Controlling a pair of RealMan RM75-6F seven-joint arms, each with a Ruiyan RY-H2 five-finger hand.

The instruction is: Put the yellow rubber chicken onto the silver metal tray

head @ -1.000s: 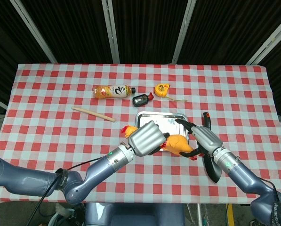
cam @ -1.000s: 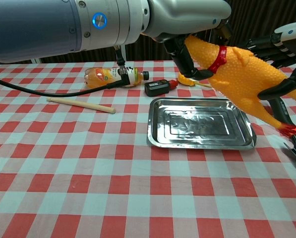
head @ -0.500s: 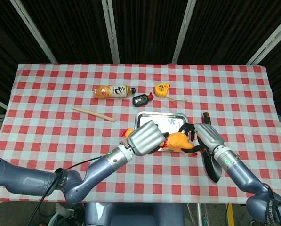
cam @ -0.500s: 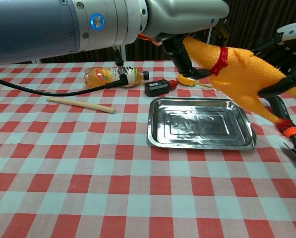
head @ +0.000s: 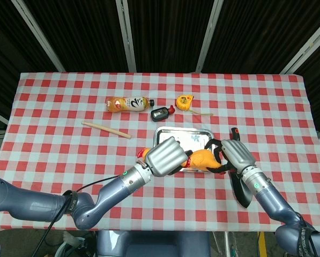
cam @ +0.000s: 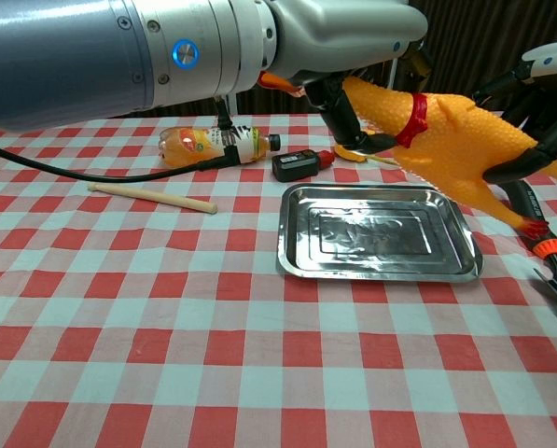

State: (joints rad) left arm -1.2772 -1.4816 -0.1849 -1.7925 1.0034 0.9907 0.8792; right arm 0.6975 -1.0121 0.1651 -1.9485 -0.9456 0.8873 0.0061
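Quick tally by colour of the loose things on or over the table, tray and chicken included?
Yellow or orange: 3 - rubber chicken, drink bottle, tape measure
Silver: 1 - metal tray
Black: 2 - small black device, black-handled tool
Wood: 1 - wooden stick
Total: 7

A table (head: 52, 144) in a red-and-white checked cloth is carrying a silver tray (cam: 379, 233), a lying orange bottle (head: 127, 103), a wooden stick (head: 106, 129), a small black device (head: 161, 113), a yellow tape measure (head: 185, 101) and a black-handled tool (head: 240, 190) right of the tray.
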